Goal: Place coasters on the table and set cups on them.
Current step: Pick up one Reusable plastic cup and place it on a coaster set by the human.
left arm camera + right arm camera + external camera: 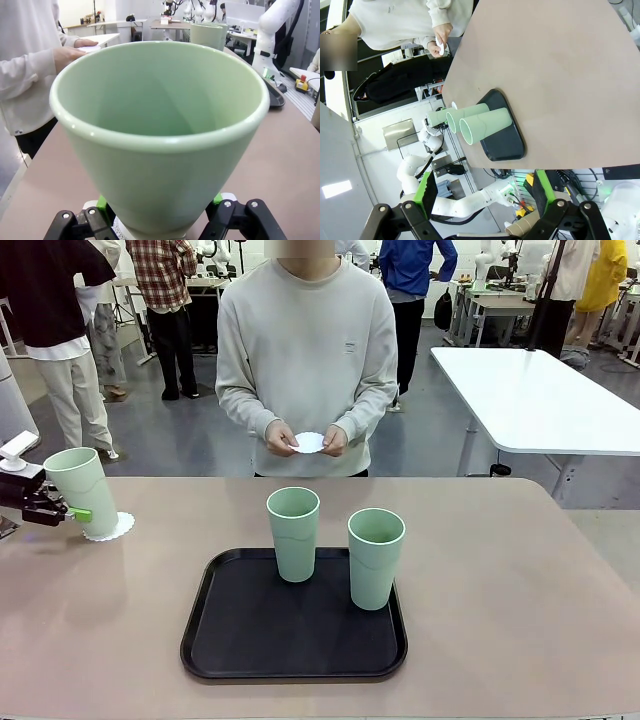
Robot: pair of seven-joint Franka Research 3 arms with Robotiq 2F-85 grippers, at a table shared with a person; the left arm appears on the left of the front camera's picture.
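My left gripper [66, 509] is shut on the lower part of a mint-green cup [82, 483] at the table's [500, 580] far left. The cup leans slightly, its base at a white lacy coaster [112, 529]; I cannot tell whether it rests on it. In the left wrist view the cup [160, 125] stands between my green pads [103, 203]. Two more cups [294, 533] [375, 557] stand on the black tray [230, 640]. The person holds another coaster [308, 443] in both hands beyond the far edge. My right gripper [484, 192] hangs open and empty high above the table.
The tray sits at the middle front of the table, with bare tabletop to its right and left. A white rectangular table [540, 400] stands behind on the right. Other people stand farther back.
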